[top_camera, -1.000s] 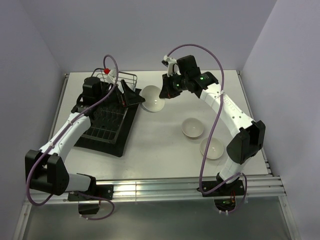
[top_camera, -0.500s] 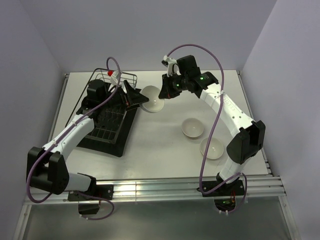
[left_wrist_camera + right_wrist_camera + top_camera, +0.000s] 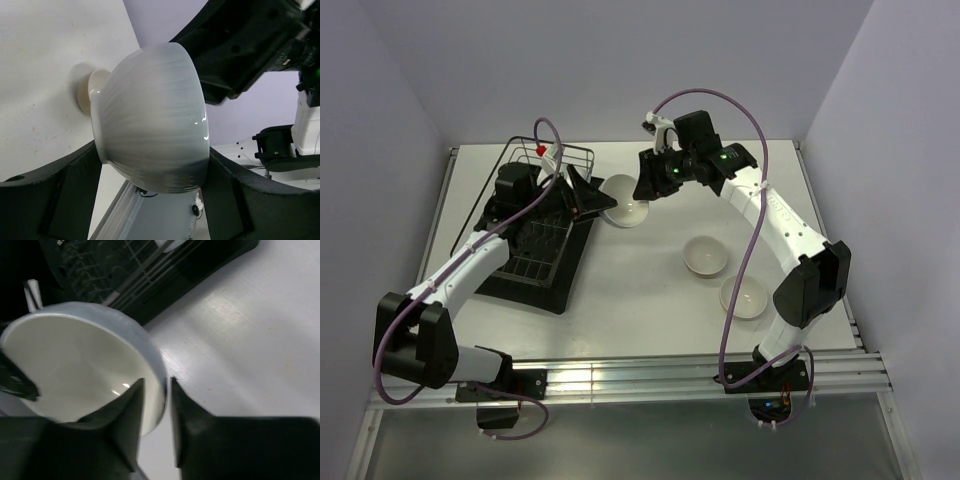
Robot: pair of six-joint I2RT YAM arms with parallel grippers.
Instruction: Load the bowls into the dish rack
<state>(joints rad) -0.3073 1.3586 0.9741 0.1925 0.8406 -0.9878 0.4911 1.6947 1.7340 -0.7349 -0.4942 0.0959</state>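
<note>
Swinging rightward off the dish rack (image 3: pixel 532 250) since a second ago, the left claw (image 3: pixel 603 203) is now closing around the bowl (image 3: pixel 150 115) that the right claw (image 3: pixel 643 188) is offering, so a hand-over seems to be under way. Nearest the arm bases, one spare bowl (image 3: pixel 743 296) and a second spare bowl (image 3: pixel 704 256) are sitting upright and apart on the matte white table (image 3: pixel 640 310), waiting their turn. Farther back, the offered bowl is being held in the air just beside the rack's right corner; its foot is well clear of the table. Left fingers are pressing both sides of its rounded, faintly ridged wall, grasping it, while the right fingers are straddling the thin rim with a sliver of gap showing, apparently letting go. Its glaze is catching highlights, so it is probably slippery. Next, the right claw is going to need to back clear before the left one carries the bowl over the dark wire sides, above the flat black tray (image 3: pixel 558 292).
</note>
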